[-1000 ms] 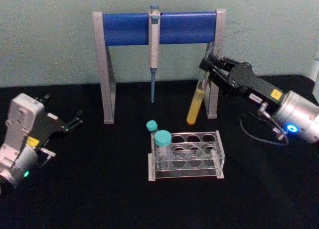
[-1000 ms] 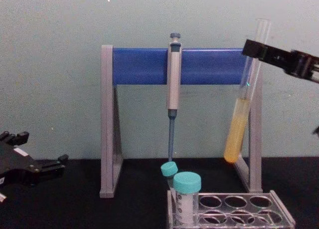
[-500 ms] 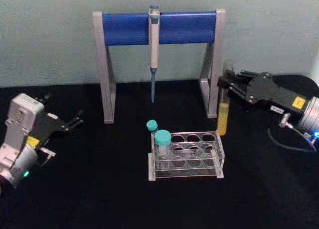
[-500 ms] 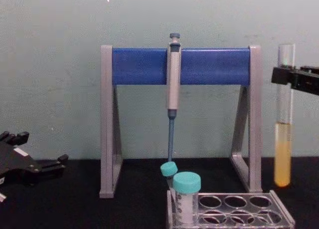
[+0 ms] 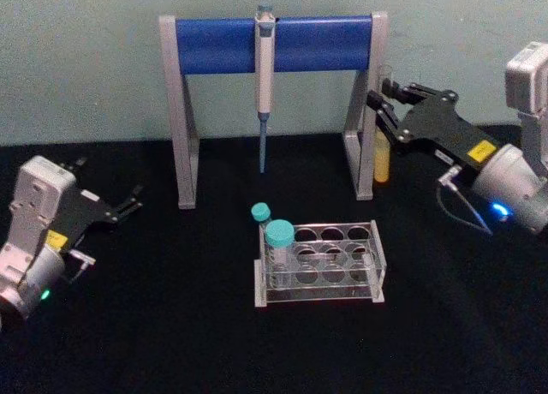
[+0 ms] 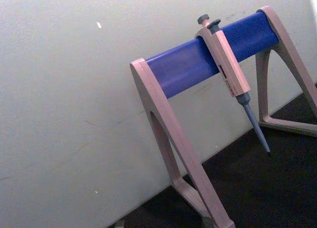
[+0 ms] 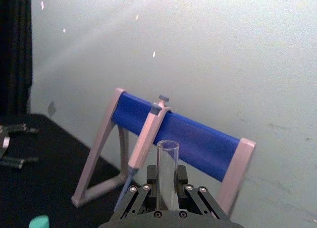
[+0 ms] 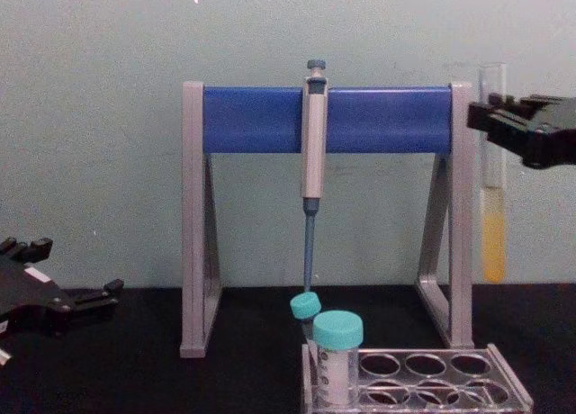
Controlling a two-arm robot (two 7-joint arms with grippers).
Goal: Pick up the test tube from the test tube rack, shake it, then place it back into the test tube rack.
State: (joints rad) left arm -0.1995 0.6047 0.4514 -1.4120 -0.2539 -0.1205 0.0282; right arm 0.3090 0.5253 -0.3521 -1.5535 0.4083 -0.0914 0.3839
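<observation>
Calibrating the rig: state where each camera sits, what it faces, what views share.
Head: high, looking down at the table; left pincer and right pincer show.
Chest: low, facing across; both pincers at its edges.
Left wrist: faces the pipette stand.
Right wrist: looks along its pincer holding the test tube.
All four share the stand.

In the chest view the rack (image 8: 511, 378) runs off the bottom edge and the right gripper (image 8: 486, 121) off the right edge. Its fingers cover a band of the tube (image 8: 492, 234); from the right wrist, the tube's liquid end is hidden.
</observation>
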